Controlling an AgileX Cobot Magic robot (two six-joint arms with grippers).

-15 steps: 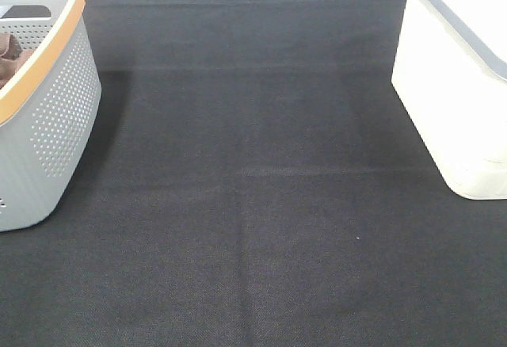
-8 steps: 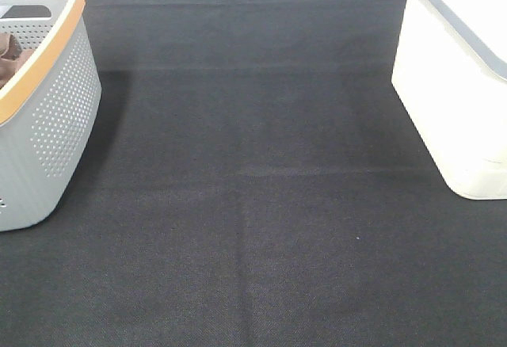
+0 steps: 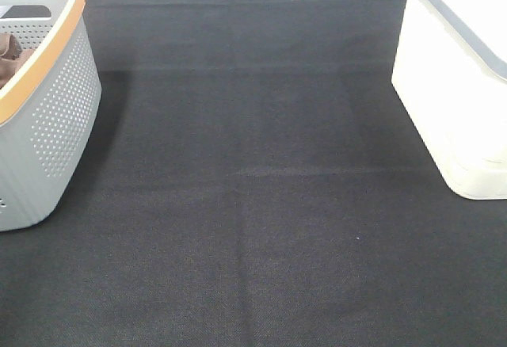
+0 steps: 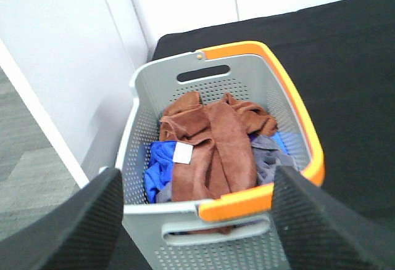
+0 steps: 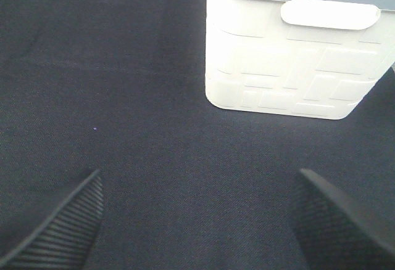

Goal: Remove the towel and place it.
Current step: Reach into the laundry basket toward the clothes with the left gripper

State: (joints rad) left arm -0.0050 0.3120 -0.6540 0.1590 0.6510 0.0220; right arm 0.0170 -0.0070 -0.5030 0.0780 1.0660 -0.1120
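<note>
The reddish-brown towel [image 4: 213,147] lies crumpled in the grey basket [image 4: 143,106] with an orange rim, on top of blue and grey cloths; its small white tag [image 4: 182,154] shows. In the exterior high view only a bit of the towel [image 3: 8,55] shows inside the basket [image 3: 55,117] at the far left. My left gripper [image 4: 197,220] is open and empty, its fingers [image 4: 74,220] spread wide on the near side of the basket, apart from the towel. My right gripper [image 5: 197,220] is open and empty above the black mat. Neither gripper shows in the exterior high view.
A white storage bin [image 3: 459,85] with a grey rim stands at the right; it also shows in the right wrist view [image 5: 290,54]. A black mat [image 3: 253,188] covers the table. A white wall and grey floor lie beyond the basket [image 4: 55,97].
</note>
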